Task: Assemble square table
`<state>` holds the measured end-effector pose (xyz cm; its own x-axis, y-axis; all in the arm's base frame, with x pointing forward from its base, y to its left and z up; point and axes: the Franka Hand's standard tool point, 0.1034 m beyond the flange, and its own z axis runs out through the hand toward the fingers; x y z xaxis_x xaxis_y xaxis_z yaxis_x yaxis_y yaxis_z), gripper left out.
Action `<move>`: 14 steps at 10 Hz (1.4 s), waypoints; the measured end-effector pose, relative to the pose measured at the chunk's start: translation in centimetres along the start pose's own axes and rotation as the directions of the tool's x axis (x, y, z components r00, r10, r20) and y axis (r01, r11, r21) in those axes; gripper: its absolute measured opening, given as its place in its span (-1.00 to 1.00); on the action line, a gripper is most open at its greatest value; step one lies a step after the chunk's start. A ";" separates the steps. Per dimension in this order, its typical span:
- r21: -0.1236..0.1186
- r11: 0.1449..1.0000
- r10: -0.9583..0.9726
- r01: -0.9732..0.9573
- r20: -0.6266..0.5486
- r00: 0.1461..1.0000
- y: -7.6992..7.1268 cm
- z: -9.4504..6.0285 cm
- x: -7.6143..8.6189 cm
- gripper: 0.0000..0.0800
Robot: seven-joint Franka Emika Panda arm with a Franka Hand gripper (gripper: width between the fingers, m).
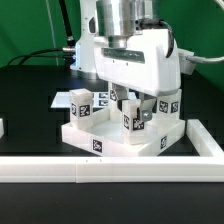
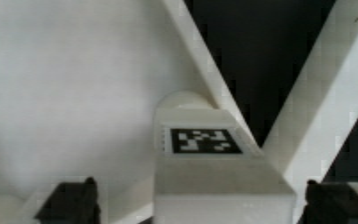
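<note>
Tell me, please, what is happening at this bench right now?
A Franka arm's two-finger gripper hangs low over the large white square plastic tabletop, among upright small white tagged leg blocks. In the wrist view its fingertips stand apart on either side of a tagged white leg, apparently not clamping it.

Arm reaching straight down, wrist vertical, tool [image 1: 137, 108] low, fingers [image 2: 64, 200] spread apart
</note>
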<state>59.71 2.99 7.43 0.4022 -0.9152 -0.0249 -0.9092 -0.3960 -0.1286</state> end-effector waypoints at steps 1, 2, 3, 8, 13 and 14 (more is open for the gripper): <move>-0.001 0.999 -0.052 0.052 0.003 0.999 0.0 0.1 -0.3 0.58; -0.006 0.985 -0.175 0.175 0.013 0.984 -0.1 0.1 -0.6 0.61; -0.005 0.958 -0.286 0.286 0.016 0.958 -0.2 0.0 -0.7 0.61; -0.017 0.670 -0.741 0.743 0.056 0.669 -0.2 -0.2 -0.9 0.62; -0.027 0.372 -0.927 0.928 0.031 0.373 -0.2 -0.1 -0.4 0.62; -0.029 0.307 -0.951 0.951 0.030 0.308 -0.2 -0.2 0.0 0.62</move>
<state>59.83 3.06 7.65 0.9917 0.0968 0.0850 0.1000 -0.9944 -0.0345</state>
